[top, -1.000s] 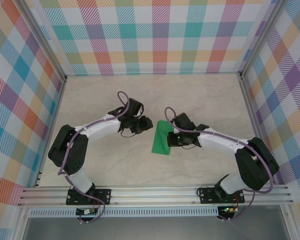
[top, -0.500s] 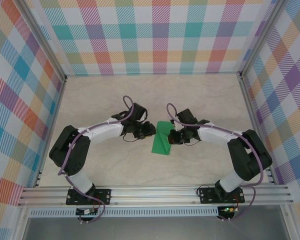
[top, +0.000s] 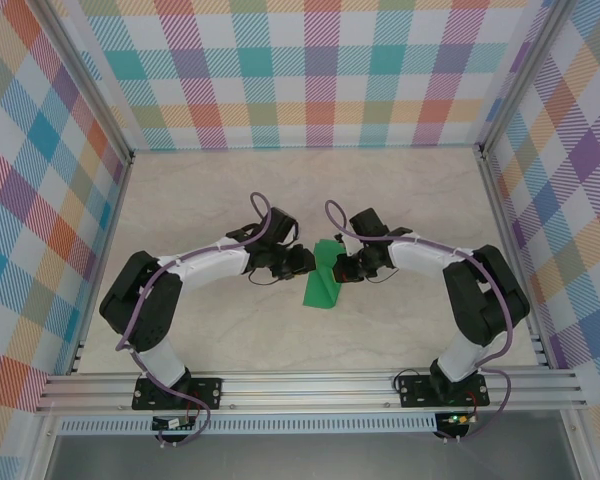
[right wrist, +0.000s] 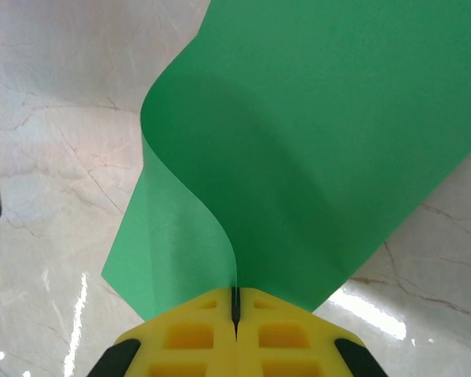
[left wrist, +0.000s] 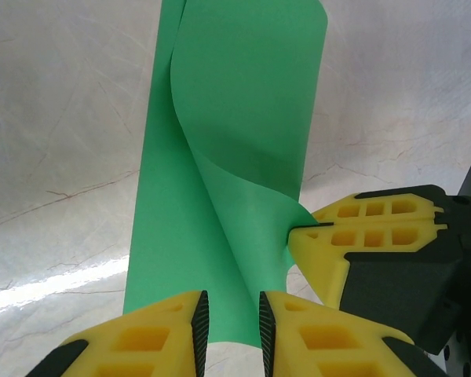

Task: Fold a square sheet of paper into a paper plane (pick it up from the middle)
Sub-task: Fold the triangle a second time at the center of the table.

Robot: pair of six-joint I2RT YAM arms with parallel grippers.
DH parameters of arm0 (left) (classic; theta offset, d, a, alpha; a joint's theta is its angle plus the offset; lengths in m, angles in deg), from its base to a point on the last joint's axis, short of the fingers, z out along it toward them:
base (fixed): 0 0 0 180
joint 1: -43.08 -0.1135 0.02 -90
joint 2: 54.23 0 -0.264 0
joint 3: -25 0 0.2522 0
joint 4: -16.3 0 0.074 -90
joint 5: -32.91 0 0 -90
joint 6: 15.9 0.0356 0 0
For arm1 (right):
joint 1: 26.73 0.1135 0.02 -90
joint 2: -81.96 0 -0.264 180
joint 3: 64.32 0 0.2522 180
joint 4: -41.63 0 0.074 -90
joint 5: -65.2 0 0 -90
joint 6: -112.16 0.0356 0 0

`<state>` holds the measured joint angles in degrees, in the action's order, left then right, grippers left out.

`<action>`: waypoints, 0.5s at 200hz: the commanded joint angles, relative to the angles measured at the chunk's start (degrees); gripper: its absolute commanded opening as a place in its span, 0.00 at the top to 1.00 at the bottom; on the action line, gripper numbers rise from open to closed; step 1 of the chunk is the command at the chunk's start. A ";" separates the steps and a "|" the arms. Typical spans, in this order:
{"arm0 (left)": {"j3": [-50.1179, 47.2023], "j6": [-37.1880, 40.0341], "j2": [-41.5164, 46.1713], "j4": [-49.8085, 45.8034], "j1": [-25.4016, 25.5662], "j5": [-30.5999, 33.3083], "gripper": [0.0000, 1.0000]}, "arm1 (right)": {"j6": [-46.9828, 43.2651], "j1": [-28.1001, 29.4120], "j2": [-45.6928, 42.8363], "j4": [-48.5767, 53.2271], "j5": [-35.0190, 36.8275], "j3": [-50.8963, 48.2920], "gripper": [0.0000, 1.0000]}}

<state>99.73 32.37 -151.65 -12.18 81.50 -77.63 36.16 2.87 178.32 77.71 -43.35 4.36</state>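
Swinging inward over the last second, the right gripper [right wrist: 235, 302] keeps pinching an edge of the square sheet of paper [right wrist: 322, 141], curling it over just ahead of the left gripper [left wrist: 233, 314], jaws slightly apart, so a fold's probably starting.

The sheet of paper [top: 323, 280] lies on the table [top: 200, 195] near its middle, well forward of the back wall [top: 310, 70] and behind the rail [top: 310, 388] at the near edge. The left gripper [top: 305, 261] is just left of the paper's far part and the right gripper [top: 340, 267] just right of it, facing each other across it. In the left wrist view, the left gripper [left wrist: 229, 318] has a finger on either side of the paper's near edge, with a gap between them. One layer curls up off the layer beneath. The right gripper [right wrist: 235, 302] pinches that raised layer's edge, while the bottom layer rests on the table.
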 commanded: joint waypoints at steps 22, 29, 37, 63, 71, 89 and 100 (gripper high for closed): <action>1.43 1.22 -1.63 0.01 1.29 -1.38 0.74 | -2.37 -0.33 1.23 7.26 -1.77 3.31 0.99; 1.43 1.19 -1.73 -0.02 1.35 -1.36 0.74 | -2.44 -0.34 1.12 7.71 -2.16 3.36 0.99; 1.61 1.04 -2.01 -0.12 1.37 -1.42 0.74 | -2.43 -0.30 1.09 8.45 -2.28 3.65 0.98; 1.88 1.21 -2.49 -0.40 1.64 -1.40 0.74 | -2.78 -0.34 1.93 11.33 -0.85 5.46 0.98; 1.87 1.13 -2.40 -0.35 1.66 -1.27 0.74 | -3.03 -0.34 2.08 11.27 -1.05 5.51 0.97; 1.96 1.06 -2.49 -0.56 1.64 -1.19 0.74 | -3.32 -0.34 3.15 12.13 -0.45 6.56 0.97; 1.97 1.06 -2.46 -0.56 1.66 -1.10 0.74 | -3.37 -0.34 4.03 12.82 0.29 7.43 0.97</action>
<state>99.78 32.80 -153.62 -12.36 82.48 -78.26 34.52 2.87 180.48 87.31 -43.76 9.19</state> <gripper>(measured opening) 0.264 0.045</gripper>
